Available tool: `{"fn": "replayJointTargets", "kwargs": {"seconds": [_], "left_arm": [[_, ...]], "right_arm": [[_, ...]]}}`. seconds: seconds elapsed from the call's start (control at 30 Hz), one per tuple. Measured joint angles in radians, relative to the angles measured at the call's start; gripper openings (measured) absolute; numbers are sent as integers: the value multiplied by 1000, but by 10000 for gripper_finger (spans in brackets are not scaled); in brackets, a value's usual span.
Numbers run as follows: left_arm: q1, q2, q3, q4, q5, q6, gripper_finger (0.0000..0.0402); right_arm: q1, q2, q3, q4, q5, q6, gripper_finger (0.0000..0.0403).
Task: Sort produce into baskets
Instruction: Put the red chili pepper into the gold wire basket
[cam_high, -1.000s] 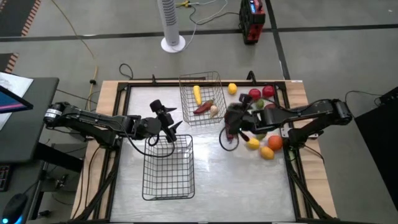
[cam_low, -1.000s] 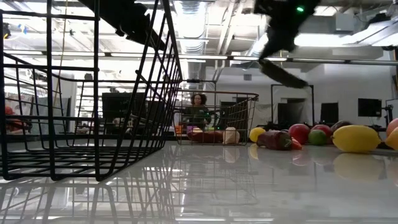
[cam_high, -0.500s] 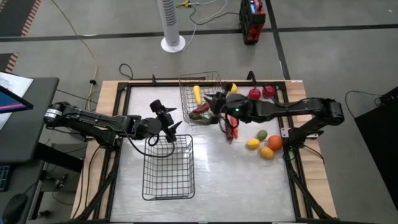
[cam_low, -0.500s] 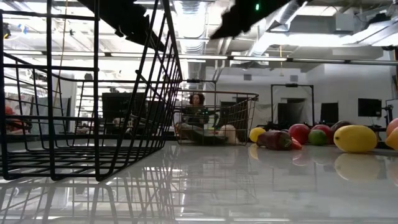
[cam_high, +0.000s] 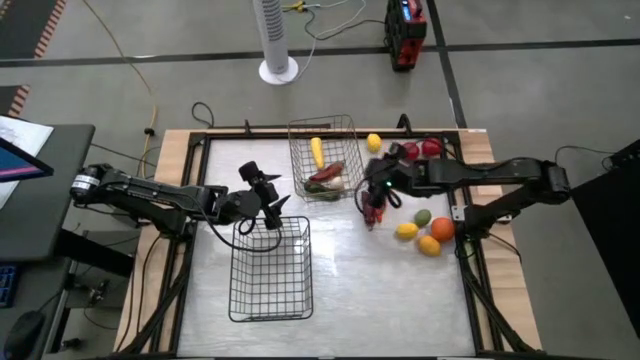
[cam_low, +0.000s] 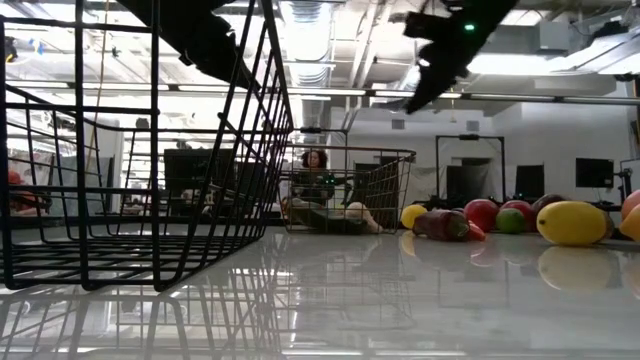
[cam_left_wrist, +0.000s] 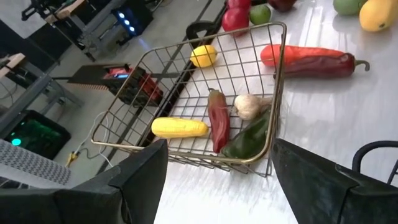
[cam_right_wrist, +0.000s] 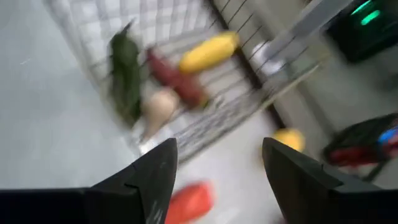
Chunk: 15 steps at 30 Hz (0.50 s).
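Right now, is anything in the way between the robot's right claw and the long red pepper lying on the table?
Nothing visible blocks it. The right gripper hangs open in the air next to the far basket, and the long red pepper lies bare on the table just outside that basket's wall, with nothing on top of it. The left gripper waits over the near basket.

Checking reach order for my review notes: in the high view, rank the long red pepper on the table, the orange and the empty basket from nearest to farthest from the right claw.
1. Long red pepper, just below the right claw.
2. Orange, toward the table's right edge.
3. Empty basket, on the left arm's side.
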Motion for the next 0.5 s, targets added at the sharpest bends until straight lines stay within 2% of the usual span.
{"fn": "replayJointTargets", "kwargs": {"seconds": [0.1,0.27,0.37,0.5], "left_arm": [[0,0,0,-1,0,-9,274],[0,0,0,1,0,-20,274],[0,0,0,7,0,-20,274],[0,0,0,8,0,-20,274]], "right_arm": [[30,-58,-83,0,-61,98,265],[102,-81,-233,94,-83,314,265],[156,-43,-293,182,-83,435,265],[243,75,-302,245,-59,524,265]]}}
